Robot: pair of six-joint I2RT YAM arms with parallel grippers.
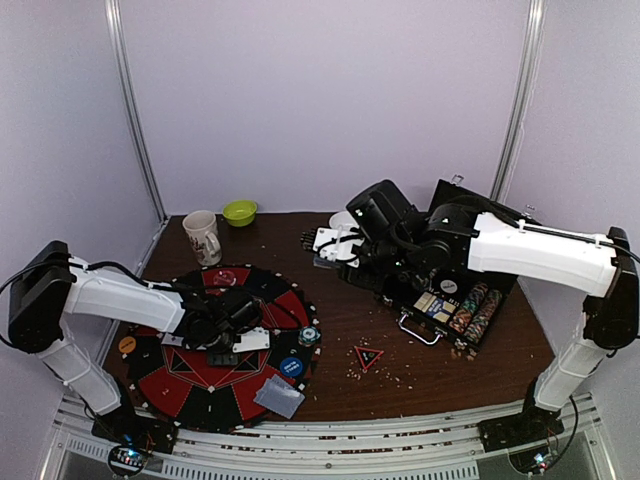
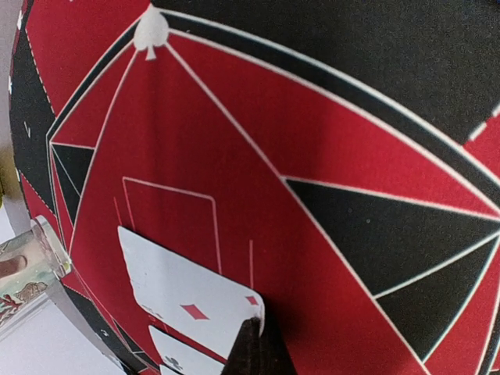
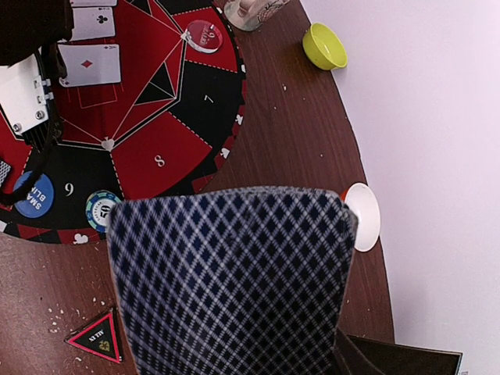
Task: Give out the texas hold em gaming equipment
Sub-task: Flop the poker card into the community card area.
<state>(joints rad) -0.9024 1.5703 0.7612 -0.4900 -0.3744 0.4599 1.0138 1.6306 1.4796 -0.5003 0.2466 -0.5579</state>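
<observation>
My left gripper (image 2: pixel 254 348), shut at the near corner of the white diamond-faced playing card (image 2: pixel 187 289) whose length runs away across the red-and-black felt mat (image 2: pixel 328 156), sits nearest; farther off, my right gripper (image 1: pixel 333 245) pinches the blue-checked cards (image 3: pixel 234 281).

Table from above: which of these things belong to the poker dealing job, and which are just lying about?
Job: face-up cards, checked-back card, card pile, blue button, orange button, chip, triangle marker, black case.
Lying about: mug, green bowl, white bowl.

Soft, even light; faint shadows; nearest card (image 3: pixel 234 281) blurred in right wrist view.
</observation>
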